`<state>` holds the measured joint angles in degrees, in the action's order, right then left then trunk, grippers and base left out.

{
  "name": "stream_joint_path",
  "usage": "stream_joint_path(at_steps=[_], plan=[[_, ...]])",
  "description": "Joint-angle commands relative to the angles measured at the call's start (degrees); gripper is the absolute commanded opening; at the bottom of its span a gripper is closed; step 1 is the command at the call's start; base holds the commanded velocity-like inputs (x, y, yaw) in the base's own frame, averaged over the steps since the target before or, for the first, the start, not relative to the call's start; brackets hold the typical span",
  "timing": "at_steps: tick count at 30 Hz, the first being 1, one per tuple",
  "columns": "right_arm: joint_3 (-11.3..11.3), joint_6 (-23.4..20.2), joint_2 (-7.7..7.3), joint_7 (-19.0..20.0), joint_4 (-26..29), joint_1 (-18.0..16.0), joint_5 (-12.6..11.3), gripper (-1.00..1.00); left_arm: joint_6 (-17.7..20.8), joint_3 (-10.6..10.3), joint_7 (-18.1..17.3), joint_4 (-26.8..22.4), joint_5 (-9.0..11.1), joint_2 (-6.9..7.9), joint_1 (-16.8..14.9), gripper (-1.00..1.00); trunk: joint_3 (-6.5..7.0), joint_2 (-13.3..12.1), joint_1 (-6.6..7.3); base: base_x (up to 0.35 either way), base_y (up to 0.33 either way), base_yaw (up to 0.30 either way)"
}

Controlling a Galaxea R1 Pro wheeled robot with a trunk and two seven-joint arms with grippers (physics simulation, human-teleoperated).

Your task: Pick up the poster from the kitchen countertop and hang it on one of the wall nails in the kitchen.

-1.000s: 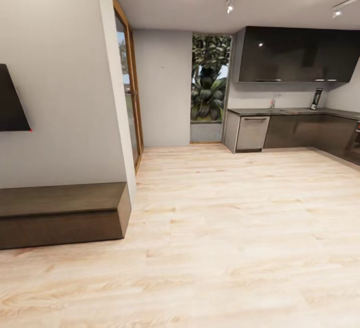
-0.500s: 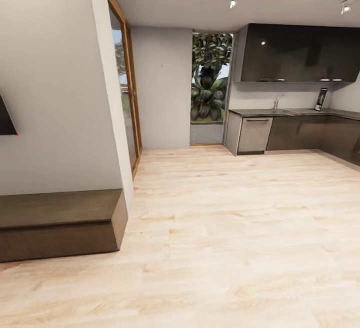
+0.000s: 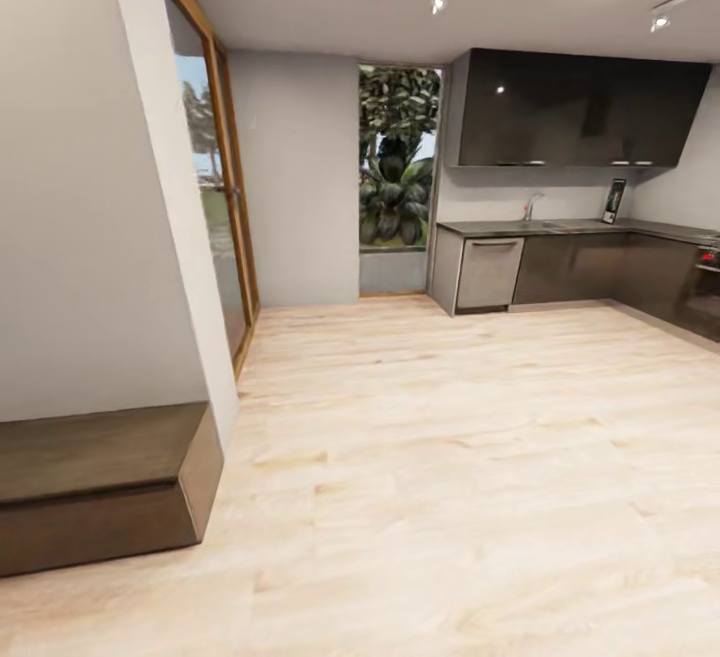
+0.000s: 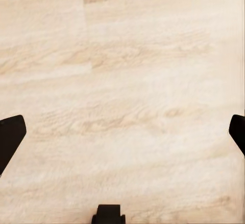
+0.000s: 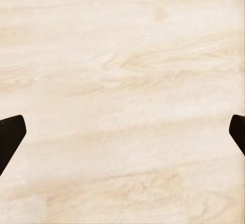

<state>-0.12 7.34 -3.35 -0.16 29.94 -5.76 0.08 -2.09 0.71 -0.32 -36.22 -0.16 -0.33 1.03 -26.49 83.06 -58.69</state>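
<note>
Robot out on the wood floor (image 3: pixel 450 457), well short of the kitchen. Poster (image 3: pixel 613 201) stands on the countertop (image 3: pixel 560 228) against the far wall, right of the tap. Left gripper (image 4: pixel 122 132) and right gripper (image 5: pixel 122 132) spread wide, empty, aimed floorward. Best to roll straight across (bench (image 3: pixel 95 487) stays at left), stopping square to the counter.

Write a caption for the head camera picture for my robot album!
Across the light wood floor, the kitchen countertop waits with the poster propped upright against the wall.
</note>
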Motion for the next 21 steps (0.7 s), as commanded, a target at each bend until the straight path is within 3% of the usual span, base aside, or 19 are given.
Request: stream_joint_path(at_steps=[1,21], plan=[[0.0,0.2,0.01,0.0,-0.1,0.0,0.0,1.00,-0.1,0.1,0.0,-0.1,0.0,-0.02,0.0,1.00,0.00,0.0,-0.04,0.328,-0.103,-0.263],[-0.1,0.3,-0.01,-0.1,-0.1,0.0,0.0,1.00,-0.1,0.1,0.1,0.0,0.0,-0.02,0.0,1.00,1.05,0.0,-0.04,0.328,-0.105,-0.268]])
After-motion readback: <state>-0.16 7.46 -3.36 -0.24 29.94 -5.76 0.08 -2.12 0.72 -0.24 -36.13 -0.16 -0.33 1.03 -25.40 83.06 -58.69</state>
